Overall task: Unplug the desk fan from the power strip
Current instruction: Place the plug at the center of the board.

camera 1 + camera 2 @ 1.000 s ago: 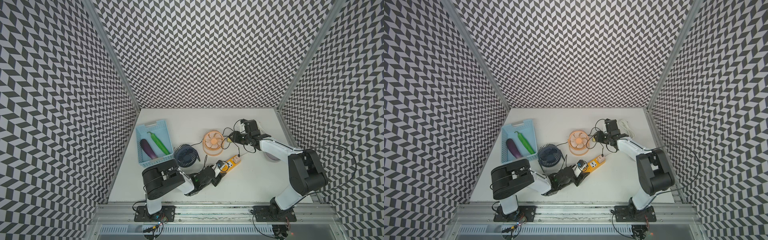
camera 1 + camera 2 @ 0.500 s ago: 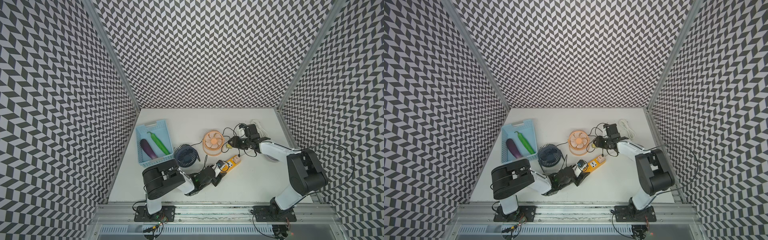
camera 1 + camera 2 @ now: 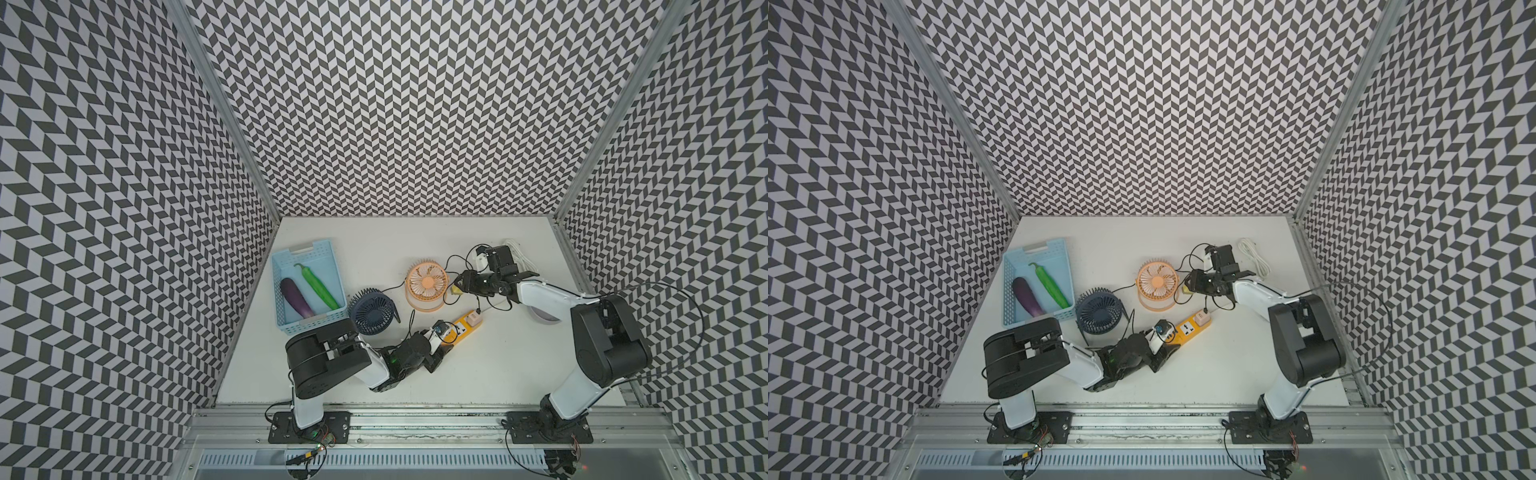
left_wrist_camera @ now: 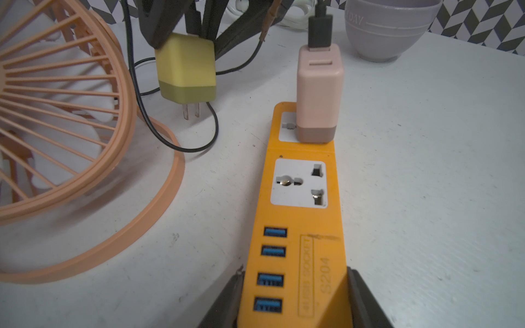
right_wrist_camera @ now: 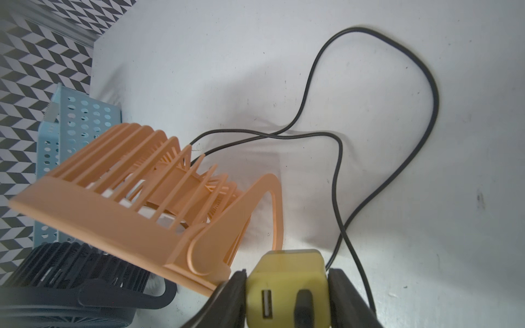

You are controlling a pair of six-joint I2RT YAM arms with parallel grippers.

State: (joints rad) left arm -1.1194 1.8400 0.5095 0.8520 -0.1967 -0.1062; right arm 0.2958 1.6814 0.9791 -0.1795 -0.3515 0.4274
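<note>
Power strip [image 4: 312, 221] clenched in left tool [image 4: 295, 301], yellow plug [image 5: 287, 272] grasped by right tool [image 5: 288, 301], clear of strip

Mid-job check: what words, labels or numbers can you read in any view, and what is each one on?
"S204": moulded into the power strip, beside its USB ports, left wrist view.
"USB SOCKET": in a frame next to it on the same strip; soft, so read with some doubt.
"DAY": on the grey bowl; anything before it is hidden.
yellow adapter and pink adapter: no markings show.
Top views: everything is too small to read.
</note>
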